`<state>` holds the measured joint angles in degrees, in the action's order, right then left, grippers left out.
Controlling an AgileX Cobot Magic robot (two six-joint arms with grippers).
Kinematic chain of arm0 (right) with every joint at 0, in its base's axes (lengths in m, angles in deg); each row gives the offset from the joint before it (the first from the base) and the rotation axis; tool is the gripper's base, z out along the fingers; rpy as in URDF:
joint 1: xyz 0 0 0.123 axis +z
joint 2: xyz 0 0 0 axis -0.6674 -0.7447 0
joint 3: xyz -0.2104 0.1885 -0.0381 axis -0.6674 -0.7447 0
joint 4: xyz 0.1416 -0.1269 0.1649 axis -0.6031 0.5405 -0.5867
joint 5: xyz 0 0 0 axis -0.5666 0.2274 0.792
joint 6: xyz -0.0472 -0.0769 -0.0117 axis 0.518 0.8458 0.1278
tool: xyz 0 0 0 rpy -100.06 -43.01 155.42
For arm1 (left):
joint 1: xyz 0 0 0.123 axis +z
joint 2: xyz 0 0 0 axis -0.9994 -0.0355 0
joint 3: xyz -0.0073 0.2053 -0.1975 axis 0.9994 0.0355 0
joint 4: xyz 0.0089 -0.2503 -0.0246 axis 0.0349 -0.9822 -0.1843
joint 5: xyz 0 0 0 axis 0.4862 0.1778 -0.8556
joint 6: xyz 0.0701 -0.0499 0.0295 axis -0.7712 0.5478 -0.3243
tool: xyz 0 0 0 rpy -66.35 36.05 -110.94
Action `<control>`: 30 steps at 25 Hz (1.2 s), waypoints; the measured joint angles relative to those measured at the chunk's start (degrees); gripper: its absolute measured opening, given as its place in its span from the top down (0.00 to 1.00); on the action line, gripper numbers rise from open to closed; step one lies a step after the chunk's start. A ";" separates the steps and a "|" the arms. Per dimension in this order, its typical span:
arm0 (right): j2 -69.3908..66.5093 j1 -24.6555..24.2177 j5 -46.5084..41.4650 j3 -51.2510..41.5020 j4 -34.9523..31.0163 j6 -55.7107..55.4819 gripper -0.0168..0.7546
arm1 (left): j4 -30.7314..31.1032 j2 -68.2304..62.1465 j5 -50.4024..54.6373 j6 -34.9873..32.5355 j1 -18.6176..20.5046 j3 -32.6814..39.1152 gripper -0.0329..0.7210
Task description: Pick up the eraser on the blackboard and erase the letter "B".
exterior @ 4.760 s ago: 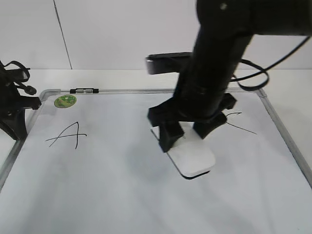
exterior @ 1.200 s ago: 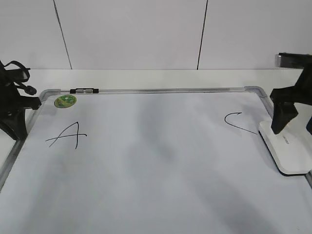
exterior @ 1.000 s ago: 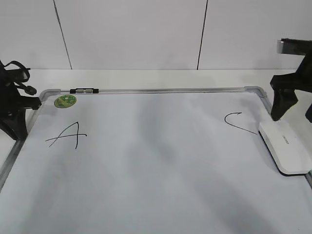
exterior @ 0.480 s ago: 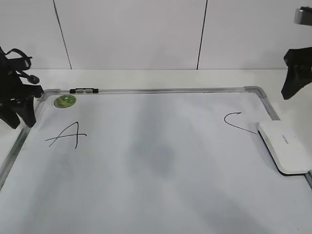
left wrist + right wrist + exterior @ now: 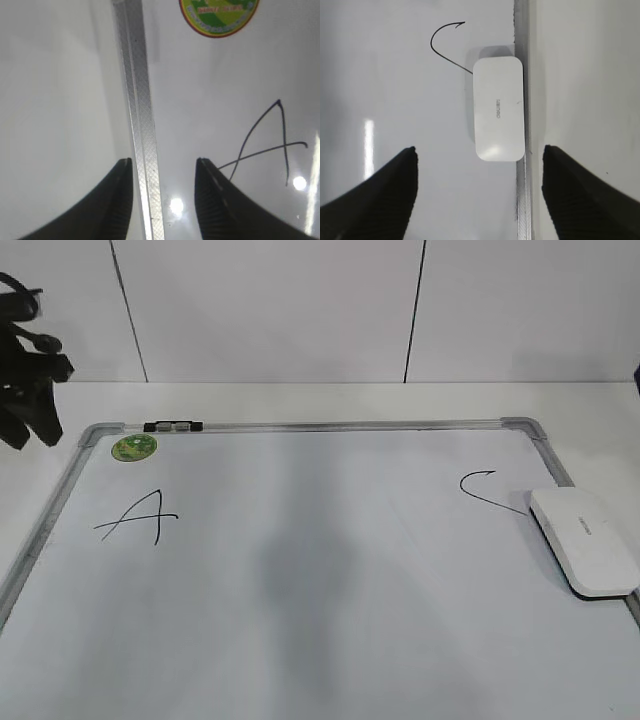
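The white eraser (image 5: 585, 552) lies flat on the blackboard (image 5: 300, 640) against its right frame rail, free of both grippers. It also shows in the right wrist view (image 5: 498, 115), just beyond and below my right gripper (image 5: 479, 150), which is open wide and empty high above it. No letter "B" shows on the board, and its middle is blank white. My left gripper (image 5: 162, 167) is open and empty above the board's left frame rail (image 5: 140, 125). In the exterior view the left arm (image 5: 25, 380) hangs at the far upper left.
A black "A" (image 5: 140, 518) sits at the board's left, also in the left wrist view (image 5: 270, 145). A black "C" (image 5: 485, 490) sits just left of the eraser, also in the right wrist view (image 5: 447, 45). A round green sticker (image 5: 133, 447) marks the top left corner.
The right gripper carried the eraser from the board's middle to the right edge, let go and rose out of the exterior view. The left arm lifted up and away from the board's left rail.
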<state>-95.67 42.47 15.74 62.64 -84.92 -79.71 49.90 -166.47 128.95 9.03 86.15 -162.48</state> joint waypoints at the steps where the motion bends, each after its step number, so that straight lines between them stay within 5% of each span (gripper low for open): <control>1: 1.97 0.00 -0.08 -1.49 0.00 0.00 0.21 | 0.00 1.40 0.13 0.10 0.00 0.00 0.55; 18: 39.66 0.00 -1.83 -22.79 3.25 -0.04 0.21 | -1.46 35.14 2.08 0.23 0.00 1.85 0.57; 30: 57.49 0.00 -2.39 -27.68 4.36 -4.78 0.21 | 1.72 62.68 2.78 0.23 0.00 25.64 0.63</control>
<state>-38.18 42.47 13.35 34.96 -80.56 -84.49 51.61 -103.80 131.73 9.26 86.15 -136.84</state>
